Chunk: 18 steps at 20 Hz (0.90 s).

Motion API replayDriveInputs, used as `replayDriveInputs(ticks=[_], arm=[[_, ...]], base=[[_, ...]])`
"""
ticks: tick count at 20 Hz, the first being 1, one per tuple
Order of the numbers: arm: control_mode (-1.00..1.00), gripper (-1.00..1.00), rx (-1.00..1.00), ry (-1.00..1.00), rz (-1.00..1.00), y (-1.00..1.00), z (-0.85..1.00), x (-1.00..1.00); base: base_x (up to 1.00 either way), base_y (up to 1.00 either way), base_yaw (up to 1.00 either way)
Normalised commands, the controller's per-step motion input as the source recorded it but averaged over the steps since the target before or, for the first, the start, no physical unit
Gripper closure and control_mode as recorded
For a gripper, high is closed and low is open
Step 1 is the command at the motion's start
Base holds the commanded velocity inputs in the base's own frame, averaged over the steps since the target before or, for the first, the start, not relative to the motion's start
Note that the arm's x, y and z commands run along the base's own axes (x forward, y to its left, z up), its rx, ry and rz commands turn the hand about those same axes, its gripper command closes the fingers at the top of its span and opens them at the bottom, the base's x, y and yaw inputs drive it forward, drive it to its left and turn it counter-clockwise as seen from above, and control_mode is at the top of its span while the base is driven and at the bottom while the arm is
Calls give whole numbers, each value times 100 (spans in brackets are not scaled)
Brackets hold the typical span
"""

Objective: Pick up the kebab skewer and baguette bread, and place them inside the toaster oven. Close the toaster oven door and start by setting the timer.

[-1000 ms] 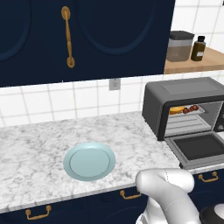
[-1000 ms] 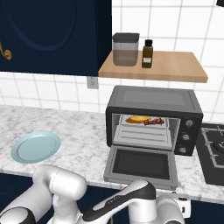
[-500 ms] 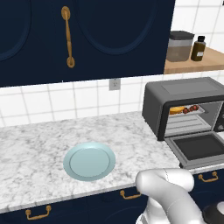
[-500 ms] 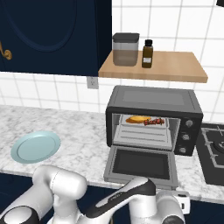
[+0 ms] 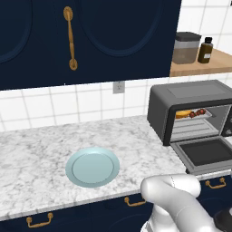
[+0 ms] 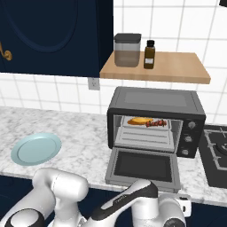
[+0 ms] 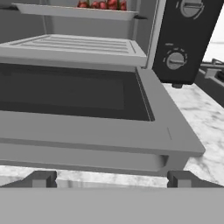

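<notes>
The toaster oven (image 5: 190, 97) (image 6: 155, 99) stands on the counter with its door (image 5: 206, 154) (image 6: 144, 166) (image 7: 87, 127) folded down flat. On its upper tray lie the baguette bread (image 5: 183, 113) (image 6: 138, 120) and, to its right, the kebab skewer (image 5: 198, 112) (image 6: 156, 123) (image 7: 103, 4). My gripper (image 7: 111, 179) is open and empty. It sits low, just in front of the door's outer edge, and its fingertips (image 7: 41, 178) stand wide apart under the bar handle (image 7: 83, 159).
A pale blue plate (image 5: 93, 166) (image 6: 35, 148) lies bare on the marble counter left of the oven. Three knobs (image 7: 175, 60) sit on the oven's right panel. A stove (image 6: 217, 153) is to the right. A canister (image 6: 127, 49) and a bottle (image 6: 149, 54) stand on the wooden shelf above.
My arm has crept slightly up and in toward the lowered door's front edge. The oven, the food and the plate have not moved.
</notes>
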Motion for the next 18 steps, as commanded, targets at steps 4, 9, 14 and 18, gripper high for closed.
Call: replayDriveInputs(ticks=[4, 9, 14, 18], arm=[[-100, -100, 0, 1, 0, 0, -6, 13], [-100, -100, 0, 1, 0, 0, -11, 10], [-100, -100, 0, 3, 0, 0, -19, 1], [-100, -100, 0, 0, 0, 0, -5, 11]], base=[[0, 0, 0], [0, 0, 0], [0, 0, 0], [0, 0, 0]])
